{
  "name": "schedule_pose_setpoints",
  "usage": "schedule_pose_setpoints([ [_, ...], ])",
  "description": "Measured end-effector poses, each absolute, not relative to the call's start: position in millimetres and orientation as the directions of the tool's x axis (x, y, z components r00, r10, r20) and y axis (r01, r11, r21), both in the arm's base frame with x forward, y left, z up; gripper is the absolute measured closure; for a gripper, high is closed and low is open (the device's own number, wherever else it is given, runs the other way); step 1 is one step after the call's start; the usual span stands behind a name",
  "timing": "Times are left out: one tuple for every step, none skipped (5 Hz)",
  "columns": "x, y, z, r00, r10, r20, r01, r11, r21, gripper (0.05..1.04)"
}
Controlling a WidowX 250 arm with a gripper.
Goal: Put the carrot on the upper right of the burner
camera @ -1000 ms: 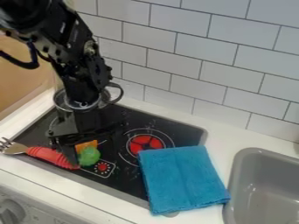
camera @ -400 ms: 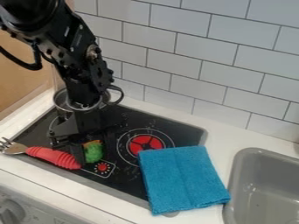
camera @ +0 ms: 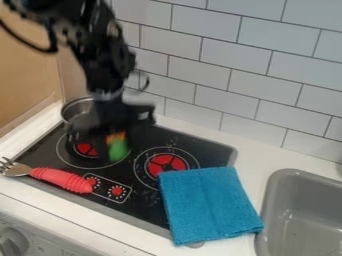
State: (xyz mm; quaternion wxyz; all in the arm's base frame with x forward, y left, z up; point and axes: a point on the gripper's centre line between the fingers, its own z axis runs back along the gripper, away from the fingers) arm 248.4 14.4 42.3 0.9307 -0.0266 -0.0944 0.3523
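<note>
Nearest, at the left, a fork with a red ridged handle [camera: 61, 179] lies along the near edge of the stove [camera: 148, 202], its tines pointing left. To the right, a folded blue cloth [camera: 210, 202] covers the near right corner of the stove, and beyond it on the right is the grey sink [camera: 304, 220]. None of these seems to need handling for this task.

Farther in are the printed dials [camera: 108, 189], then the right burner [camera: 167, 164], whose red centre is exposed, and the left burner [camera: 86, 149], partly behind the gripper [camera: 116, 142]. The gripper is clamped on the carrot [camera: 118, 150], which hangs with its green top toward the near side and a bit of orange above it, over the right side of the left burner. It looks held off the surface, though how high is hard to tell.

Behind the gripper, at the far left, stands a metal pot [camera: 75, 108], and past that the tiled wall [camera: 230, 95].

So the pick-up looks done, and the placing is what is left. The carrot has yet to be brought over the upper right spot, set down there and let go. Which burner the sentence means is not certain; my guess is a place farther back and to the right, so the carry is probably only partly made.
</note>
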Motion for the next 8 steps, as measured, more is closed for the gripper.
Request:
schedule_pose_setpoints([
  [266, 5, 67, 0.75, 0.624, 0.217, -0.607, 0.781, -0.146, 0.576],
  [284, -14, 79, 0.774, 0.581, 0.251, -0.549, 0.814, -0.191, 0.576],
  [293, -35, 67, 0.818, 0.534, 0.214, -0.5, 0.844, -0.193, 0.576],
  [311, -56, 50, 0.862, 0.472, 0.187, -0.442, 0.879, -0.181, 0.577],
  [313, -62, 32, 0.876, 0.461, 0.143, -0.436, 0.883, -0.173, 0.576],
  [314, -59, 17, 0.882, 0.449, 0.141, -0.43, 0.891, -0.146, 0.577],
  [317, -62, 10, 0.885, 0.445, 0.135, -0.423, 0.891, -0.165, 0.577],
  [317, -63, 10, 0.885, 0.447, 0.135, -0.423, 0.89, -0.171, 0.494],
])
